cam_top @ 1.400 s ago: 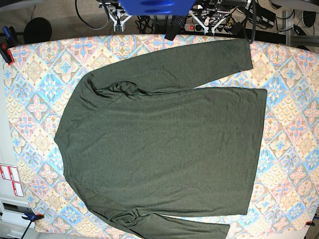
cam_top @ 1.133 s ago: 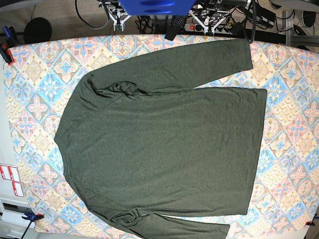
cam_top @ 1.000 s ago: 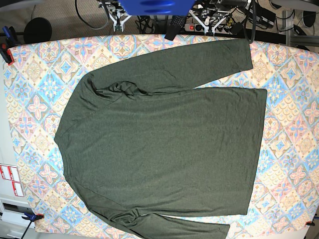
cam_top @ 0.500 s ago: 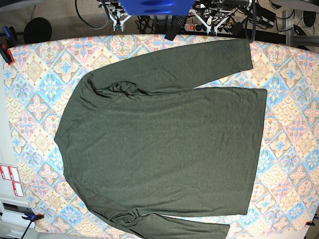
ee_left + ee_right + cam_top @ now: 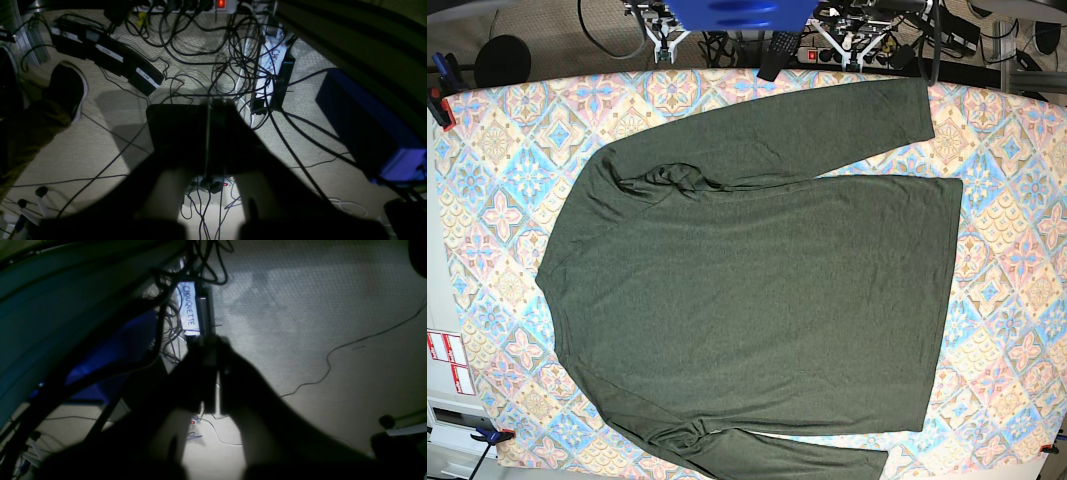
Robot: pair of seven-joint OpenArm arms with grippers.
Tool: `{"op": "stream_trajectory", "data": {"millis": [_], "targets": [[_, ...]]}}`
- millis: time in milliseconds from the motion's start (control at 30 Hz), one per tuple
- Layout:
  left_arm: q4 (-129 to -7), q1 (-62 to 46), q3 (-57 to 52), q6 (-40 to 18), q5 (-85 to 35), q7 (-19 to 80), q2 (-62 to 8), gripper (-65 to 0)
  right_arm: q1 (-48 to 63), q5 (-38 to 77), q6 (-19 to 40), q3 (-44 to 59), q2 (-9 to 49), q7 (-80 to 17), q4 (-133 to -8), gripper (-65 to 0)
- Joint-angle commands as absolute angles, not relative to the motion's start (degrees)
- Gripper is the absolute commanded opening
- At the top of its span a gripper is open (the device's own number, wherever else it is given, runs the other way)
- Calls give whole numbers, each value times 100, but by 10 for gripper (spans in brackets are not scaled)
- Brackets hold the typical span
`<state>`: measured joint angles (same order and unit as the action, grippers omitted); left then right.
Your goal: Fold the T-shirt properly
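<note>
Dark heather-green long-sleeved knit T-shirt (image 5: 757, 300) lies spread flat, unfolded, on the pastel tile-patterned table cover (image 5: 1017, 250), while left gripper (image 5: 207, 140) and right gripper (image 5: 210, 373) hang clamped empty over the cable-strewn carpet floor (image 5: 110, 140).

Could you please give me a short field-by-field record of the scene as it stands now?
garment: T-shirt, dark green, long-sleeved, spread flat, no fold made yet
surface: table with a patterned cloth
upper sleeve: lies along the far table edge
lower sleeve: runs off the base view's bottom edge
left gripper: shut, holding nothing, above the cabled floor
right gripper: shut, holding nothing, also over the floor
contact with shirt: none
</note>
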<state>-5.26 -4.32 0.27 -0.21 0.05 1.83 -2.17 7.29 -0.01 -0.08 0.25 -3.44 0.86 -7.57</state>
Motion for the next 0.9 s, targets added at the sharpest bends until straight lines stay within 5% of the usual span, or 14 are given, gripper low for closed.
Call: {"op": "stream_trajectory", "data": {"millis": [0, 167, 867], "targets": [[-532, -541, 31, -13, 31, 154, -259, -650, 813, 4, 13, 13, -338, 110, -760, -647], [-743, -892, 40, -22, 31, 145, -585, -650, 1323, -4, 13, 13, -312, 127, -1007, -647], [-4989, -3855, 40, -22, 31, 189, -1288, -650, 3908, -4, 13, 13, 48, 110, -4541, -650]]}}
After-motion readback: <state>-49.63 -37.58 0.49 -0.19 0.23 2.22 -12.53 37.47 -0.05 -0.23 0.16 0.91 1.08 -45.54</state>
